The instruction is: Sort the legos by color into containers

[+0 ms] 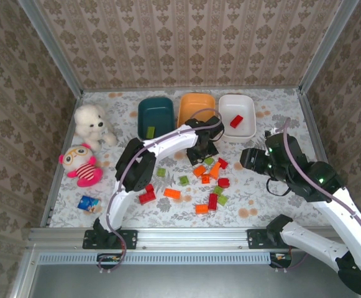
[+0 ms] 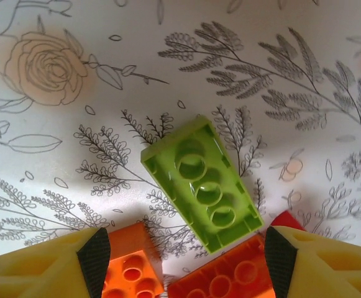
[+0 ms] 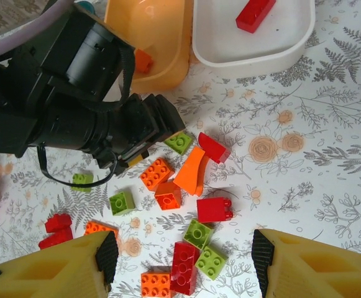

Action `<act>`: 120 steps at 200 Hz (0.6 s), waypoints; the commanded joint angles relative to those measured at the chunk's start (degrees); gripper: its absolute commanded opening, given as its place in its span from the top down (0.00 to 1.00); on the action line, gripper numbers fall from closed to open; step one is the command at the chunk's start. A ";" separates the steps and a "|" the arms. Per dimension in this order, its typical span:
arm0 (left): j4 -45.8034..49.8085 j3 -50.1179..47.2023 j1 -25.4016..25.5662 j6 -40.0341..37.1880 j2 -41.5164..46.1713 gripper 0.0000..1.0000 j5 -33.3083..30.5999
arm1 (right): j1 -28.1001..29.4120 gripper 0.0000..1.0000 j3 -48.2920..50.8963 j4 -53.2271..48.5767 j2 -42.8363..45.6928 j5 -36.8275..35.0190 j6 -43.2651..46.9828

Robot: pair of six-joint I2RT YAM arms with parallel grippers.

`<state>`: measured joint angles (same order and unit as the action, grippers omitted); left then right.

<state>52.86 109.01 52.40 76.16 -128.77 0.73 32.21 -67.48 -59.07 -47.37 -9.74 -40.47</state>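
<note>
One light green brick (image 2: 202, 183) lay flat on the table (image 2: 168, 74), hollow side up and turned on a slant, just ahead of the left jaws, which stood spread wide with nothing between them. I judged that was why the left arm (image 1: 161, 144) reached so far in: to line up on that brick for the teal tub (image 1: 158, 112), where one green piece (image 1: 150, 131) already sat. The slant mattered, since the jaws would meet its corners unless the wrist turned.

Two orange bricks (image 2: 130, 273) crowded its near end, cut off by the lower edge of the left wrist view. A red corner (image 2: 287, 218) peeked past one finger, and I could not tell how much room they left.

The other bricks (image 1: 212, 200) lay loose mid-table, short of the orange tub (image 1: 192, 102) and the white tub (image 1: 247, 108), which held a red brick (image 1: 236, 121). The right jaws hung released and empty above the pile, presumably waiting. From that wrist, the left arm's black housing (image 3: 74, 105) blocked part of the pile and of the orange tub.
</note>
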 commanded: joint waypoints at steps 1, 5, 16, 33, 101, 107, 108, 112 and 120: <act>3.34 4.12 -0.14 9.37 -1.65 0.30 -1.67 | -0.84 0.38 -0.36 -0.97 1.16 0.99 1.53; 4.04 4.47 -0.25 10.06 -1.99 0.30 -1.69 | -0.83 0.38 -0.40 -1.04 1.23 1.03 1.58; 5.24 4.95 -0.29 11.72 -2.83 0.31 -1.27 | -1.00 0.38 -0.45 -1.30 1.61 1.06 1.80; 5.63 4.69 -0.21 13.55 -3.45 0.33 -1.69 | -1.33 0.38 -0.46 -1.70 1.99 1.04 2.06; 5.90 9.76 -1.03 12.77 -8.11 0.35 -3.50 | -2.21 0.38 -0.37 -2.50 2.80 1.52 2.32; 7.03 10.63 -1.02 12.63 -8.67 0.36 -3.62 | -2.26 0.38 -0.28 -2.54 2.76 1.56 2.25; 7.19 10.75 -1.05 12.62 -8.72 0.36 -3.63 | -2.29 0.38 -0.24 -2.54 2.79 1.56 2.24; 7.75 11.15 -1.01 12.44 -9.07 0.37 -3.55 | -2.31 0.38 -0.20 -2.48 2.86 1.63 2.24; 8.66 11.68 -1.06 12.41 -9.59 0.38 -3.37 | -2.32 0.38 -0.14 -2.50 2.79 1.69 2.17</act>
<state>56.99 117.36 51.81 88.31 -136.79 -0.75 30.28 -67.48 -59.92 -45.30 -8.60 -38.98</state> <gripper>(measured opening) 0.636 0.621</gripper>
